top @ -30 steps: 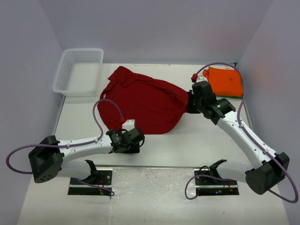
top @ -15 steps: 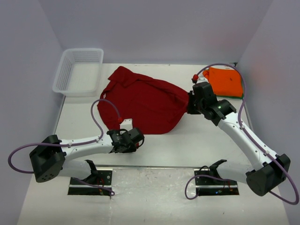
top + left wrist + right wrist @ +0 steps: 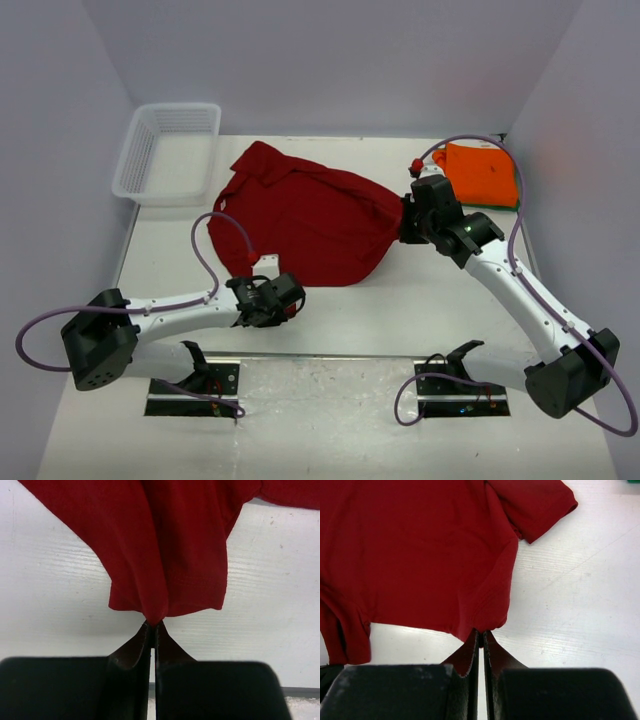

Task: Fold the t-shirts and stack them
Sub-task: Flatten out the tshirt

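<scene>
A dark red t-shirt [image 3: 300, 212] lies crumpled and spread across the middle of the table. My left gripper [image 3: 288, 290] is at its near left edge. In the left wrist view it [image 3: 153, 624] is shut on a pinch of the red hem [image 3: 165, 605]. My right gripper [image 3: 405, 222] is at the shirt's right edge. The right wrist view shows it [image 3: 481, 631] shut on the red cloth [image 3: 420, 555] there. A folded orange t-shirt [image 3: 482, 172] lies at the back right, with a green edge [image 3: 495, 208] showing under it.
A white mesh basket [image 3: 128, 165] stands at the back left corner. Purple cables loop off both arms. The arm bases and their mounting plates sit along the near edge. Grey walls close in the table on three sides.
My left gripper has closed from open onto the red shirt's near hem. The right arm and its grip on the shirt have stayed as they were.
</scene>
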Controlling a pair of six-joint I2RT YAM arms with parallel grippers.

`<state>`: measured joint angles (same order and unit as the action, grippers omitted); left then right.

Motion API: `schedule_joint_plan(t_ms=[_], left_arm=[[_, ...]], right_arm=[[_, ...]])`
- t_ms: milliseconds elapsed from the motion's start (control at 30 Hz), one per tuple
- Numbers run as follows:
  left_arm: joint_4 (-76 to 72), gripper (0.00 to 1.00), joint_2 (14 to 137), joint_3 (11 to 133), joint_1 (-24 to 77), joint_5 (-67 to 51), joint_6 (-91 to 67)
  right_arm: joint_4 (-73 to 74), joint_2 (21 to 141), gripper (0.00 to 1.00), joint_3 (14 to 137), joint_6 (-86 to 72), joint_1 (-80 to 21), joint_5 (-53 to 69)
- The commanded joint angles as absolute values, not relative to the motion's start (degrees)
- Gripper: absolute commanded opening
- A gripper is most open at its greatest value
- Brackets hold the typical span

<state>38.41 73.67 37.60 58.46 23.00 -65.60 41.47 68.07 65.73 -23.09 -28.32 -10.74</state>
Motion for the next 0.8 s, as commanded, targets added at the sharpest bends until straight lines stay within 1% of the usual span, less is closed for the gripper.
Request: schedule_joint_plan(t_ms=[0,67,100,167,200,233,267,333,400,433,533,633,767], left_arm=[[40.95,0.00,70.58,40.33,58.53,25.93,-66.80],[45.58,0.00,69.17,43.49,60.11,28.55,-66.62],[47.79,0.00,68.82,48.03,60.64,30.13,-66.53],[53.49,0.00,68.47,53.41,61.69,35.14,-64.70],[55.44,0.00,68.55,59.18,61.79,36.98,-63.73],[58.33,0.00,68.73,62.02,61.79,40.83,-62.85],[58.88,0.00,68.73,67.18,61.79,42.61,-60.49],[60.11,0.00,69.08,72.48,61.79,47.95,-57.76],[57.85,0.00,69.17,80.30,61.79,52.00,-49.27],[56.79,0.00,69.26,80.33,61.79,53.34,-49.22],[53.37,0.00,70.57,86.99,61.70,56.76,-40.36],[50.82,0.00,71.89,93.15,61.52,58.53,-31.94],[49.48,0.00,72.25,99.74,61.61,58.89,-26.82]], right_arm=[[40.52,67.59,0.00,66.18,-22.94,-28.21,-11.07],[40.95,67.41,0.00,66.71,-22.94,-28.13,-12.04],[41.04,67.33,0.00,66.88,-22.94,-28.21,-12.56],[41.39,67.06,0.00,68.11,-22.50,-28.13,-14.58],[41.66,67.15,0.00,68.81,-22.50,-28.21,-15.29],[41.83,67.50,0.00,70.38,-22.33,-28.21,-15.90],[41.92,67.85,0.00,71.27,-22.24,-28.13,-16.52],[42.19,68.64,0.00,74.51,-21.54,-28.13,-17.66],[42.28,70.39,0.00,78.28,-19.70,-28.13,-19.50],[42.28,70.40,0.00,79.70,-19.08,-28.13,-20.47],[42.71,72.24,0.00,85.58,-16.45,-27.42,-22.41],[44.90,73.91,0.00,92.34,-14.69,-26.46,-22.41],[47.54,74.88,0.00,99.83,-13.01,-26.10,-23.03]])
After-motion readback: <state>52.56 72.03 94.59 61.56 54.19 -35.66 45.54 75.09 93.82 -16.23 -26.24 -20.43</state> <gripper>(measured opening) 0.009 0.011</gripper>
